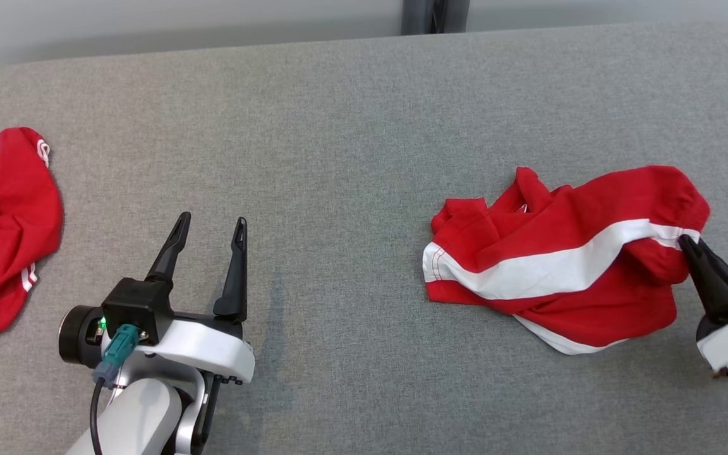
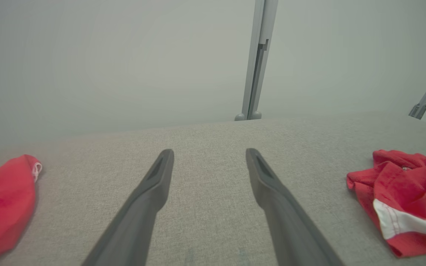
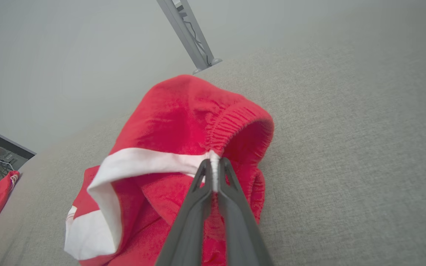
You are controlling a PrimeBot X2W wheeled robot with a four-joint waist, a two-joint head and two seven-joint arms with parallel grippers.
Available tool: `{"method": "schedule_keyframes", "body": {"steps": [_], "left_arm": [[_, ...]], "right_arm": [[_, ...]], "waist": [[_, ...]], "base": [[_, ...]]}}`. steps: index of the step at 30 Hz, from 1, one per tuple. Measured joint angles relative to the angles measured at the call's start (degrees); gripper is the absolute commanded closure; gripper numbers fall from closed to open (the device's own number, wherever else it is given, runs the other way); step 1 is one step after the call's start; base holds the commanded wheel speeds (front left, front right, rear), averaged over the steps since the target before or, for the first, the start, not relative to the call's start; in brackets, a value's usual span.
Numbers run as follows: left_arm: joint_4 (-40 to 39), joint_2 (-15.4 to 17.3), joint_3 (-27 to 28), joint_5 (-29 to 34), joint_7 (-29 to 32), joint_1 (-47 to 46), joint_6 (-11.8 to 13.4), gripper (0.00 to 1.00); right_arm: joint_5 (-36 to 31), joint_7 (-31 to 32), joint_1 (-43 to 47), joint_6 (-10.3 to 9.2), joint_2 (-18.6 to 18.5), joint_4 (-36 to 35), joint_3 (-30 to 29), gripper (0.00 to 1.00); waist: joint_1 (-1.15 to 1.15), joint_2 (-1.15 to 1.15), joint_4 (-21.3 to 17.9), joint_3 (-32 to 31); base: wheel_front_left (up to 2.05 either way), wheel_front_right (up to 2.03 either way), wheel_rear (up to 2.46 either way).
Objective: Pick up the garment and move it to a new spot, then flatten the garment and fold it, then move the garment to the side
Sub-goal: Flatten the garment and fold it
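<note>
Right gripper (image 3: 213, 164) is clamped shut on the elastic waistband edge of the garment (image 1: 566, 215), right where the white stripe meets the ribbing. It's a thin pinch, so I'd lift slow and straight up and let the cloth peel off the table (image 1: 339, 126) rather than yank sideways, or that hem could slip out. The garment looks like soft red knit, crumpled in a heap on the table's right side, with a gathered ribbed waist and a broad white band. Left gripper (image 1: 212, 221) hangs wide open over the grey woven covering, holding nothing. A second garment (image 1: 4, 234), also red, lies bunched at far left.
</note>
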Motion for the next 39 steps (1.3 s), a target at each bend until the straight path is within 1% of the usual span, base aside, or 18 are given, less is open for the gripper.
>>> {"method": "schedule_keyframes", "body": {"steps": [5,8,11,15,19,23,25,29,39], "left_arm": [[0.0,0.2,0.2,-0.4,-0.1,0.2,0.3,0.0],[-0.2,0.5,0.6,-0.5,-0.2,1.1,0.6,0.0],[-0.4,0.9,1.0,-0.9,-0.2,1.7,0.9,0.0],[-0.7,1.3,1.1,-1.1,-0.3,2.5,1.1,0.0],[-1.1,1.5,0.8,-1.3,-0.1,3.2,1.1,0.0],[-1.3,1.9,0.5,-1.4,0.0,4.2,1.3,0.0],[-1.5,1.8,0.3,-1.4,0.0,4.8,1.4,0.0],[-1.6,1.8,0.2,-1.5,0.0,5.3,1.8,0.0],[-2.0,1.8,-0.1,-1.5,0.2,5.5,2.1,0.0]], "right_arm": [[-2.7,-5.9,3.6,0.0,-0.5,-1.5,-0.6,0.0],[-6.7,-9.1,6.0,0.0,-0.1,-3.2,-2.6,0.0],[-12.4,-12.3,7.2,0.0,1.6,-6.1,-5.6,0.0],[-20.4,-14.5,7.6,0.0,5.6,-10.7,-9.0,0.0],[-27.2,-13.8,8.8,0.0,9.0,-14.7,-10.8,0.0],[-30.9,-10.5,10.5,0.01,11.9,-17.2,-10.8,0.0],[-31.5,-9.4,11.4,0.0,12.7,-18.1,-10.9,0.0],[-32.6,-8.5,12.0,0.0,13.8,-19.1,-11.6,0.0],[-33.2,-7.4,12.2,0.0,14.2,-19.7,-11.9,0.0]], "waist": [[0.0,0.0,-0.1,-1.4],[0.0,0.0,-0.2,-2.4],[0.0,0.0,-0.4,-3.5],[0.0,0.0,-0.5,-5.1],[0.0,0.0,-0.2,-6.7],[0.0,0.0,0.5,-8.0],[0.0,0.0,0.8,-8.3],[0.0,0.0,1.2,-8.7],[0.0,0.0,1.5,-9.0]], "base": [[0.0,0.0,0.0],[0.0,0.0,0.0],[0.0,0.0,0.0],[0.0,0.0,0.0],[0.0,0.0,0.0],[0.0,0.0,0.0],[0.0,0.0,0.0],[0.0,0.0,0.0],[0.0,0.0,0.0]]}}
